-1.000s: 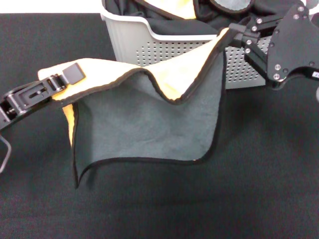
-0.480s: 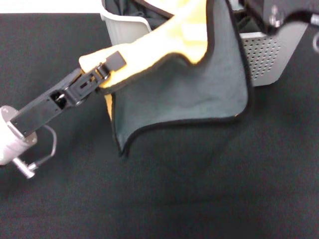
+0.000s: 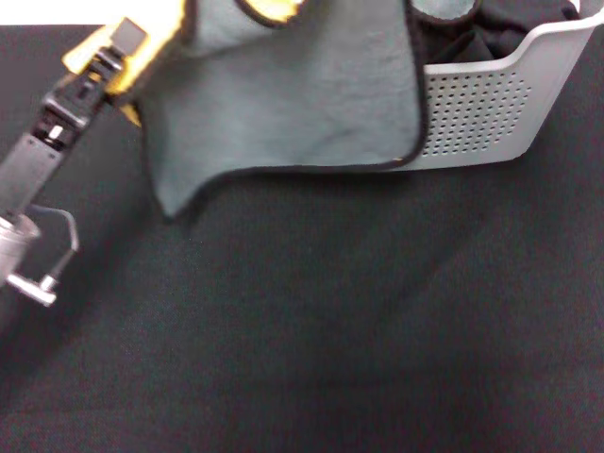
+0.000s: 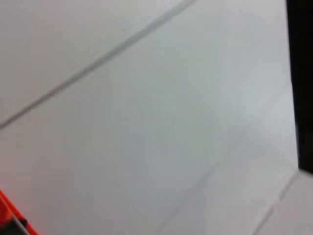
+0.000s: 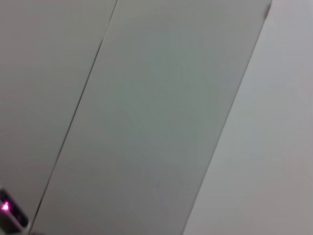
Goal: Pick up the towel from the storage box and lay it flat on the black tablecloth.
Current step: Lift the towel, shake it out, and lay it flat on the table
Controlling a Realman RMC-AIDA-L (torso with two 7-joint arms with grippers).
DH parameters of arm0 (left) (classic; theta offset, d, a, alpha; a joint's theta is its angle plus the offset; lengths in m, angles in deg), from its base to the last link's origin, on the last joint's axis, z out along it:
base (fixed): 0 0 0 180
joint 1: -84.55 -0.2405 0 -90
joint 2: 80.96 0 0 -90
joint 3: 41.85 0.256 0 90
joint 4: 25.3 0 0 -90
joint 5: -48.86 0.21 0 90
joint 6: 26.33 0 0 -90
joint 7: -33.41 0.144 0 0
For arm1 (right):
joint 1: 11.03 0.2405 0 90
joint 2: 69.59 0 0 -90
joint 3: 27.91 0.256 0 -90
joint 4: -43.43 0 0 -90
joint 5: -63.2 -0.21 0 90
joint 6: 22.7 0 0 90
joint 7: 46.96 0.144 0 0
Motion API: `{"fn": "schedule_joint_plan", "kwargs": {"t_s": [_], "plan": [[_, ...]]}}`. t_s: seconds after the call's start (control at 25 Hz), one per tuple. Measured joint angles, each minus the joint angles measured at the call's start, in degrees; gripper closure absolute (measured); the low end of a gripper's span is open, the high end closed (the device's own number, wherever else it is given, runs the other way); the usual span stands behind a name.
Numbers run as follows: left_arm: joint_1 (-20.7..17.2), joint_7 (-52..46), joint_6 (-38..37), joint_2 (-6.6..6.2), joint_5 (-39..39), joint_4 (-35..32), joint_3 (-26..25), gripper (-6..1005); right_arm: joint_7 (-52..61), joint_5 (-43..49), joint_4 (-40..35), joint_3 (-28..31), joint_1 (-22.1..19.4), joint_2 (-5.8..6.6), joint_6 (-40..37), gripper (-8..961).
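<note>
1. Head view: my left claw (image 3: 121, 49) pinches the towel (image 3: 302, 94) corner, raised higher than a second ago. The towel hangs beside it, clear of the box (image 3: 491, 118), above the black tablecloth (image 3: 330, 330). Right claw unseen.
2. Wrist views: blank pale surfaces only.

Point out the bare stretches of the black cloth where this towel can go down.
Free: the black felt tablecloth nearer the robot than the hanging grey-and-yellow microfibre towel. Crowded: the far edge, with the perforated grey plastic basket and the left gripper gripping the towel's corner.
</note>
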Motion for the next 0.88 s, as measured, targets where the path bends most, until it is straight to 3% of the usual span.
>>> {"fn": "schedule_joint_plan", "kwargs": {"t_s": [0.08,0.44,0.88], "plan": [[0.0,-4.5,0.0,-0.30,0.0,-0.2,-2.1,833,0.0,0.8,0.2,-0.1,-0.3,-0.04,0.8,944],[3.1,-14.9,0.4,-3.32,0.7,0.0,-2.4,836,0.1,2.5,4.0,0.2,-0.9,0.01,4.9,944],[3.1,-23.6,0.7,-3.43,0.8,-0.4,-2.7,836,-0.6,2.8,7.9,0.3,-0.9,-0.07,4.3,945]]}}
